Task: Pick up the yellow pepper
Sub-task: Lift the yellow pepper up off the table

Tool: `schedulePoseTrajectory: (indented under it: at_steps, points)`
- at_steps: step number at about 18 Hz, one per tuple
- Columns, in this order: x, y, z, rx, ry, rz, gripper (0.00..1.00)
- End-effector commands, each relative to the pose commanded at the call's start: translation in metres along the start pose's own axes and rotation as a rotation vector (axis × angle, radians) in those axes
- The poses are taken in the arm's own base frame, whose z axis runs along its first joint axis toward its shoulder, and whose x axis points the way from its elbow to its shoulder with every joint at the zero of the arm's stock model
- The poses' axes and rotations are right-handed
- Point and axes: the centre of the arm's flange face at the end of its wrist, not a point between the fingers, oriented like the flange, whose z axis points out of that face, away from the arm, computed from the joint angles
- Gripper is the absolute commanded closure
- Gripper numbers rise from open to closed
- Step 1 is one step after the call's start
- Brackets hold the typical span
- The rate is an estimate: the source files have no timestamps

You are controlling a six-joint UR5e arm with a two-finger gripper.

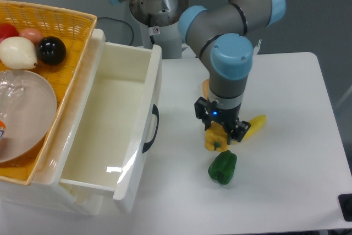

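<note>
Yellow pepper [215, 139] between tool [221, 134] fingers

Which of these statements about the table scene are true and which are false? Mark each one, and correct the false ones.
1. The gripper is down at the yellow pepper. True.
2. The green pepper lies inside the white drawer. False: it lies on the table.
3. The banana lies right of the gripper. True.
4. The black ball sits on the table. False: it is in the yellow basket.
</note>
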Motion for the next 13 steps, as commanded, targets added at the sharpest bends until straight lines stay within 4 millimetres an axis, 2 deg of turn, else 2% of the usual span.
schedulePoseTrajectory:
  at_steps: [7,13]
  points:
    - [0.0082,0.0018,0.0113,-0.010,0.024,0.027,0.77]
    - [0.0082,0.0034,0.0072,0.011,0.027,0.011,0.77]
